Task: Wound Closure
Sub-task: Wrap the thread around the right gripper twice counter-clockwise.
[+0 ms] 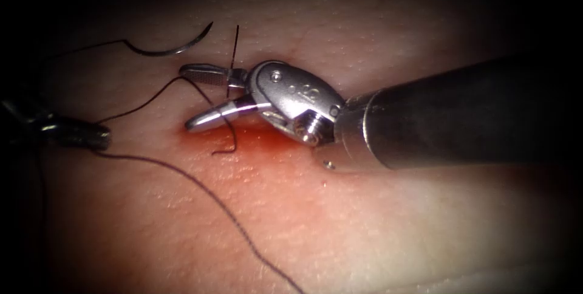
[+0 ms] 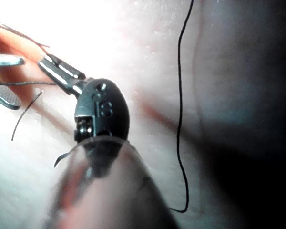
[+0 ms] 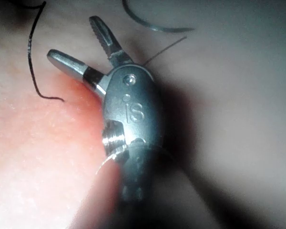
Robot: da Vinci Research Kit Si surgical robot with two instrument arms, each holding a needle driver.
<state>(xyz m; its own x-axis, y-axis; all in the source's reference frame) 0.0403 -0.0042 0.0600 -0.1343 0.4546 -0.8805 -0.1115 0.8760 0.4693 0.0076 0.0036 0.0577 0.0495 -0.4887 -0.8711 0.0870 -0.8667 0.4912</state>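
Observation:
My right tool (image 1: 186, 97) comes in from the right with its jaws open over the tissue (image 1: 340, 221), holding nothing. A strand of the dark thread (image 1: 209, 96) crosses the gap between the jaws. The curved needle (image 1: 173, 50) lies free on the tissue beyond them, held by neither tool. My left tool (image 1: 104, 136) sits at the far left, its jaws shut on the thread. The left wrist view shows those slim shut jaws (image 2: 44, 61) with thread (image 2: 28, 83) leading off them. In the right wrist view the open jaws (image 3: 71, 36) spread near the needle (image 3: 152, 26).
Red fluid (image 1: 267, 148) stains the tissue under the right tool's wrist. A short stiff thread end (image 1: 235, 48) stands up by the upper jaw. A long thread strand (image 1: 231, 221) trails from the left tool toward the front.

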